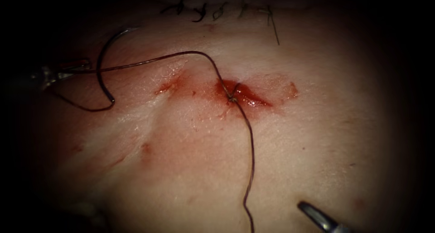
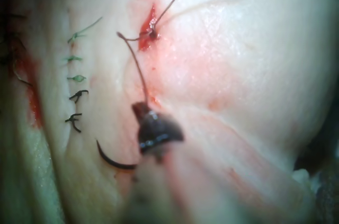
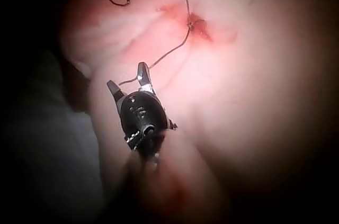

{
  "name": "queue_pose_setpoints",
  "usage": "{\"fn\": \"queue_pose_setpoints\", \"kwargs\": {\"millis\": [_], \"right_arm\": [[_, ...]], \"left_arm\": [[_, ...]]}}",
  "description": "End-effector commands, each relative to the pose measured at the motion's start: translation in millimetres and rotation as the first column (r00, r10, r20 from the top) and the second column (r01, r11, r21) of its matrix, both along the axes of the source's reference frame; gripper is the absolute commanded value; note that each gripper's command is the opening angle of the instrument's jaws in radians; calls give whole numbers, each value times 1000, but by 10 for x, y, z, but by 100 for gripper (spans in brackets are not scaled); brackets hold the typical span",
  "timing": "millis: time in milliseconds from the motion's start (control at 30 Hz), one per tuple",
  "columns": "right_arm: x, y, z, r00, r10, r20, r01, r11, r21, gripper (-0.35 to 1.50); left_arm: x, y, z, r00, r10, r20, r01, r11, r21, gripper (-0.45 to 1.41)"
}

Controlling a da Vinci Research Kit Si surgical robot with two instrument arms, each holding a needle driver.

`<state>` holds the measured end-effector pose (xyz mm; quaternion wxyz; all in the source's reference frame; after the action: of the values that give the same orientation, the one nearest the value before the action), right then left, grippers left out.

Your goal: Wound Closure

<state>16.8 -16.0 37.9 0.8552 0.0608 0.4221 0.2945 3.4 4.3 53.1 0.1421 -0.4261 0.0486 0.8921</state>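
Note:
The cut (image 1: pixel 242 96) lies mid-tissue, wet with red fluid, and a thread knot (image 1: pixel 232 98) sits at its left end. From the knot the thread (image 1: pixel 190 52) arcs left to my left tool (image 1: pixel 81 70), whose jaws are shut on it, as also seen on the left tool (image 2: pixel 141 108) in its wrist view. The curved needle (image 1: pixel 100 65) lies loose on the tissue left of the cut, held by neither tool, and shows again as the needle (image 2: pixel 112 162). A second strand (image 1: pixel 251 169) runs down from the knot. My right tool (image 1: pixel 308 210) sits low on the right; the right tool (image 3: pixel 127 78) is open and holds nothing.
A row of older dark stitches (image 1: pixel 199 11) crosses the tissue's far edge, with a cut thread end (image 1: pixel 274 31) sticking out; the stitches (image 2: pixel 77 78) show again in the left wrist view. A thread loop (image 1: pixel 86 108) trails below the needle.

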Motion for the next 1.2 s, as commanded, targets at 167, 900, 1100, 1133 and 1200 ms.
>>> {"fn": "queue_pose_setpoints", "kwargs": {"millis": [167, 900, 1100, 1133, 1200], "right_arm": [[-25, 66, -19, 998, 65, 24, -64, 998, -15, 148], [82, 158, 159, 986, -96, 137, 91, 995, 47, 146], [113, 153, 194, 979, -142, 145, 139, 990, 31, 148], [117, 151, 198, 978, -149, 146, 146, 989, 29, 148], [127, 147, 206, 975, -163, 148, 162, 987, 20, 148]], "left_arm": [[4, 2, -9, 1000, -11, 24, 11, 1000, 6, -45], [9, 12, -44, 997, -45, 57, 44, 999, 18, -45], [9, 14, -57, 997, -47, 61, 46, 999, 10, -45], [9, 14, -59, 997, -51, 64, 51, 999, 9, -45], [8, 14, -62, 997, -48, 62, 48, 999, 7, -45]]}}
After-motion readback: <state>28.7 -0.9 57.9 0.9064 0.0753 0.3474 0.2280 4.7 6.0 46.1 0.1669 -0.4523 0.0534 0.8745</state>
